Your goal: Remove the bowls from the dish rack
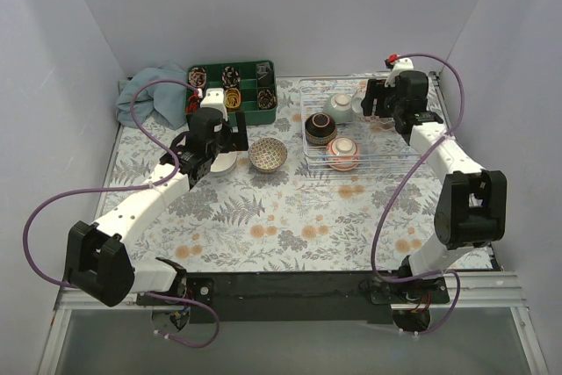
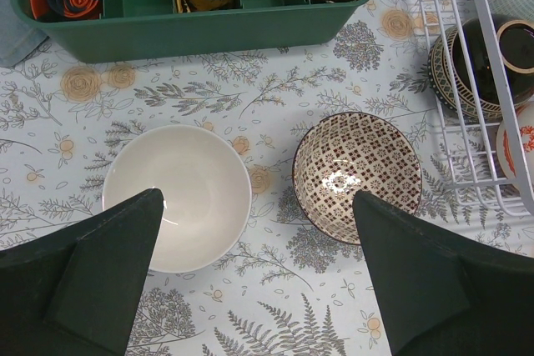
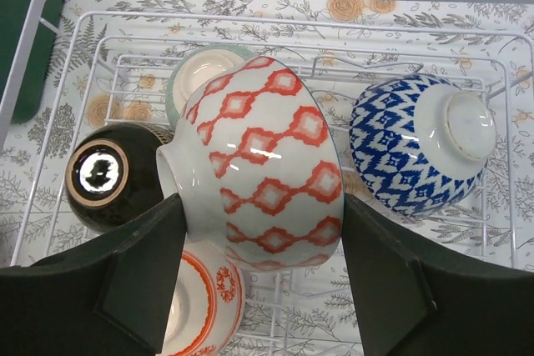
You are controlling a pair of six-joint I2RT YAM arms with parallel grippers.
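Table (image 1: 290, 217): pale floral-and-fern print surface, fills middle of top view.
Blue cloth (image 1: 149, 94): crumpled, upper left of frame, lying against left end of green compartment tray (image 2: 209, 35).
2 bowls upright on table below tray, near each other but apart: white bowl (image 2: 177, 198) on left, brown-patterned bowl (image 1: 267, 155) on right.
Dish rack (image 1: 386, 147): white wire, upper right of frame, just right of brown-patterned bowl, small gap between.

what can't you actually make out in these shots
Top view: white bowl mostly hidden under left gripper.
Right wrist: orange-ringed bowl half hidden behind red-diamond bowl held in right gripper.
Left wrist: dark bowl cut off by right edge.
Top view: blue bowl not visible, likely under right arm.
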